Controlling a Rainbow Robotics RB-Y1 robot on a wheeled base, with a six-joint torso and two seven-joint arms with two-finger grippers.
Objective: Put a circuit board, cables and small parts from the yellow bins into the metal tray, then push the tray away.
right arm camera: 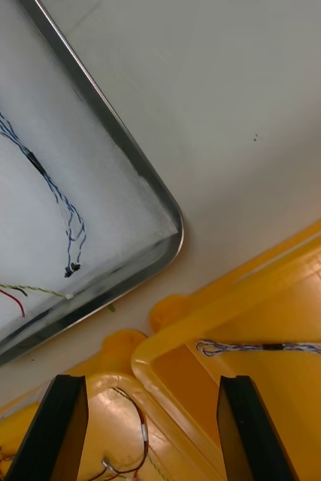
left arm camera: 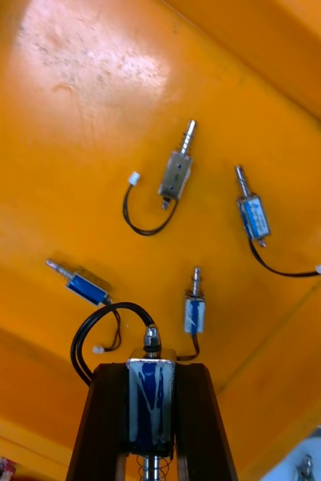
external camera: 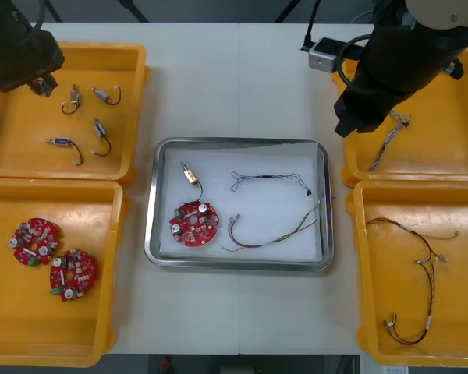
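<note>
My left gripper (left arm camera: 151,421) is shut on a small metal part (left arm camera: 151,394) with a blue body and a black looped lead, held above the floor of the far left yellow bin (external camera: 132,70). Several more small metal parts (left arm camera: 177,173) lie below it. In the front view the left gripper (external camera: 40,82) hangs over that bin's far left corner. My right gripper (right arm camera: 156,432) is open and holds nothing, above the gap between the two right bins, near the metal tray (external camera: 238,145). The tray holds a red circuit board (external camera: 194,222), a small metal part (external camera: 189,174), a blue and white cable (external camera: 269,179) and a red and yellow cable (external camera: 273,232).
Two more red circuit boards (external camera: 36,240) lie in the near left bin (external camera: 0,312). The far right bin (external camera: 452,156) holds a blue and white cable (right arm camera: 273,347), and the near right bin (external camera: 366,312) holds red and yellow cables (external camera: 417,269). A small grey box (external camera: 325,54) sits on the right arm.
</note>
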